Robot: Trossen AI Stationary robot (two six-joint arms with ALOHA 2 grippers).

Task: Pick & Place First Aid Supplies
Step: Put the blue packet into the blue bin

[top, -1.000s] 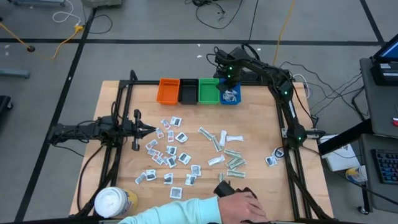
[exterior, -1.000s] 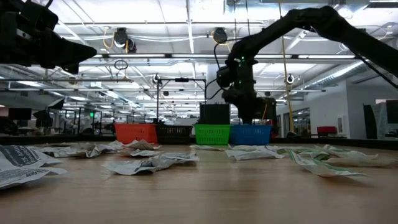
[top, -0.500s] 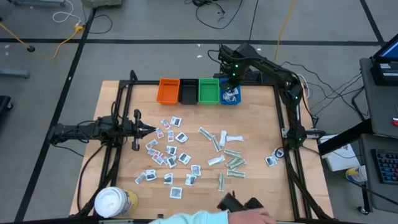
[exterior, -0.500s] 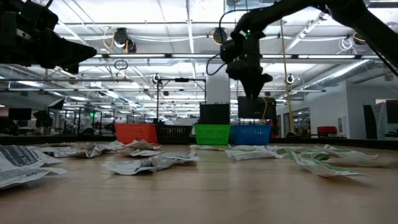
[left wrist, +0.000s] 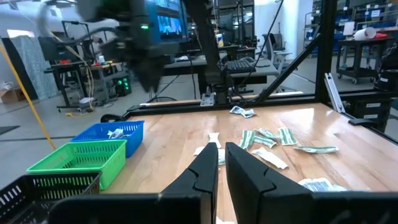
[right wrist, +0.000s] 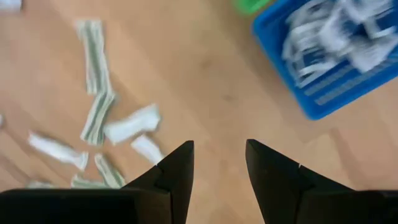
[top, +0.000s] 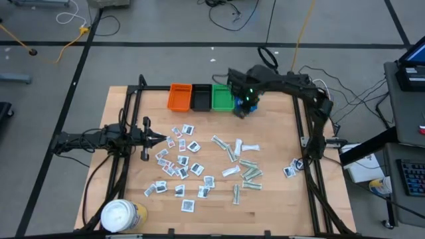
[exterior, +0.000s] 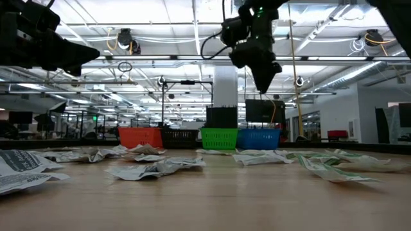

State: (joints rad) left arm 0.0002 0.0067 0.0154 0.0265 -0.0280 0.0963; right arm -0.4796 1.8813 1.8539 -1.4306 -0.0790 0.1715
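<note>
Wooden worktop (top: 272,199) fills the high view, ringed by grey floor and cables. At its far edge sit four bins in a row: orange (top: 179,97), black (top: 200,97), green (top: 222,97) and blue (exterior: 259,138). The right claw (top: 242,109) hangs high over the blue bin, its fingers (right wrist: 175,174) spread apart and holding nothing; some packets (right wrist: 336,37) already lie in that bin, just beyond its tips. The left claw (top: 161,138) waits over the worktop's left side, fingers (left wrist: 205,174) nearly together, empty. White sachets (top: 180,162) lie scattered just right of it and towards the near edge. Green-white strips (top: 244,169) lie well below the right claw, mid-worktop. A yellow tub (top: 121,216) stands at the near-left corner.
</note>
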